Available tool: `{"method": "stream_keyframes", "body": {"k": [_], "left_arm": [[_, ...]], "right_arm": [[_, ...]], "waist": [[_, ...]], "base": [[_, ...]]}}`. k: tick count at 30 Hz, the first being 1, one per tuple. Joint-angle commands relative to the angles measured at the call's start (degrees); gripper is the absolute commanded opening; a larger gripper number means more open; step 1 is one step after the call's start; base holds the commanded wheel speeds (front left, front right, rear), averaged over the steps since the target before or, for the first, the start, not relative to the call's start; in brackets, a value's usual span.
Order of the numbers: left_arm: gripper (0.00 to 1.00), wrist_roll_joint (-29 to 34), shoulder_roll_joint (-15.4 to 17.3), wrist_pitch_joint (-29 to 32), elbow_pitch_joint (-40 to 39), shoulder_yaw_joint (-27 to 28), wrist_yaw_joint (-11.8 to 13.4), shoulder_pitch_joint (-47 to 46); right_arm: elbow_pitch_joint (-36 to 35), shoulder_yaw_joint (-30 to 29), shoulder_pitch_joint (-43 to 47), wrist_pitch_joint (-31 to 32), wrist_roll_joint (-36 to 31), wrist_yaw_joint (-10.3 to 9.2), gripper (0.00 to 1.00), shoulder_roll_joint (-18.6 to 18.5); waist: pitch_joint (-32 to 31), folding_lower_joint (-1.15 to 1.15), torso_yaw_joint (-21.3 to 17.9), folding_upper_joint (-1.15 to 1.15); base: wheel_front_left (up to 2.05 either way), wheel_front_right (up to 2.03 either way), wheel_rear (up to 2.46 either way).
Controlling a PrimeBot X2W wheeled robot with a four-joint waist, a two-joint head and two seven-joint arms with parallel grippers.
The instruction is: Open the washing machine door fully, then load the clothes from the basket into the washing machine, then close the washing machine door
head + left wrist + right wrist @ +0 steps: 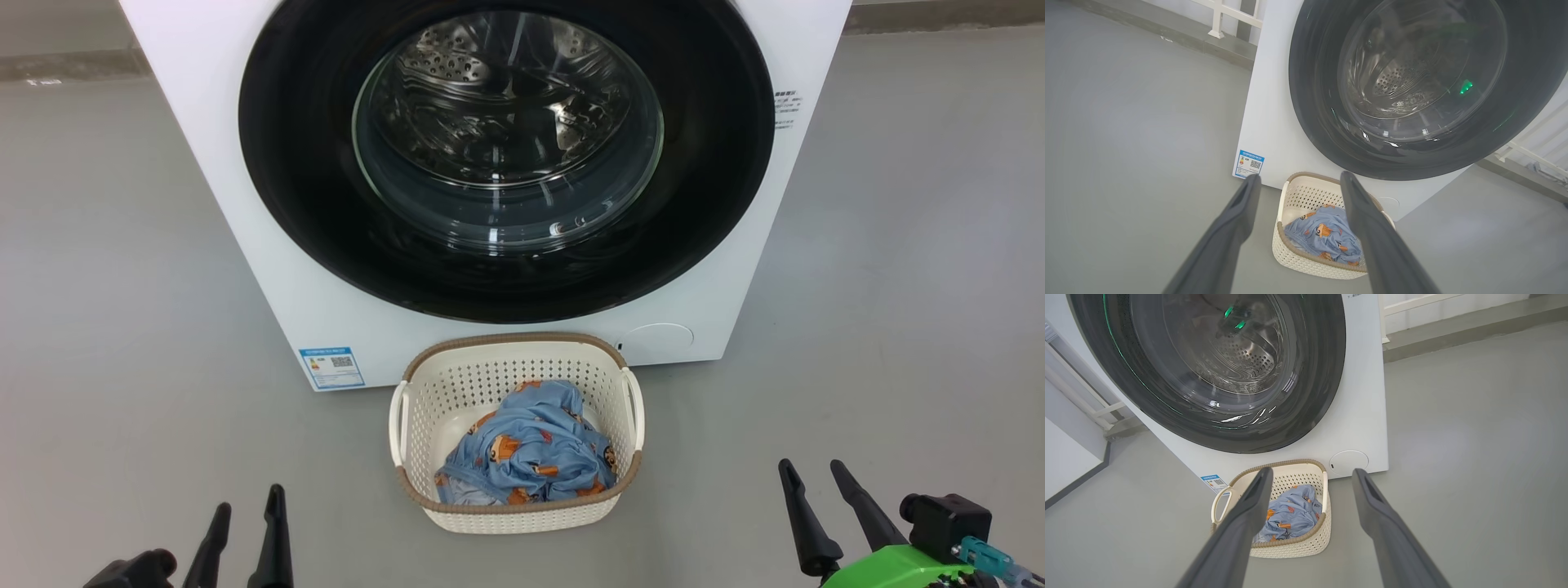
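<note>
The white washing machine stands straight ahead, its round black-rimmed door shut flat against the front, the steel drum visible through the glass. On the floor just before it sits the cream basket, holding the bundled light blue clothes with orange figures. My left gripper is low at the left, open and empty, well left of the basket. At the lower right my right gripper is open and empty too. Each wrist view looks past open fingers at the basket, the clothes and the door.
Grey floor spreads wide on both sides of the machine. A blue label and a round flap sit low on its front. White railings and a raised kerb run behind the machine.
</note>
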Motion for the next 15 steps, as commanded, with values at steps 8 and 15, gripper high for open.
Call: {"method": "stream_keyframes", "body": {"k": [8, 15], "left_arm": [[1.00, 7.79, 1.38, -2.12, -3.55, 1.02, -0.08, -0.62], [1.00, 12.21, 1.84, -3.14, -4.17, 0.85, -0.11, -0.33]], "right_arm": [[-2.83, 0.69, -0.96, -2.09, -7.63, 0.07, 1.00, -0.24], [-2.95, 0.31, -0.71, -3.10, -10.65, 0.07, 1.00, 0.06]], "waist": [[-0.24, 0.00, -0.01, 0.00], [-0.32, 0.00, -0.06, 0.00]], "base": [[0.00, 0.00, 0.00], [0.00, 0.00, 0.00]]}}
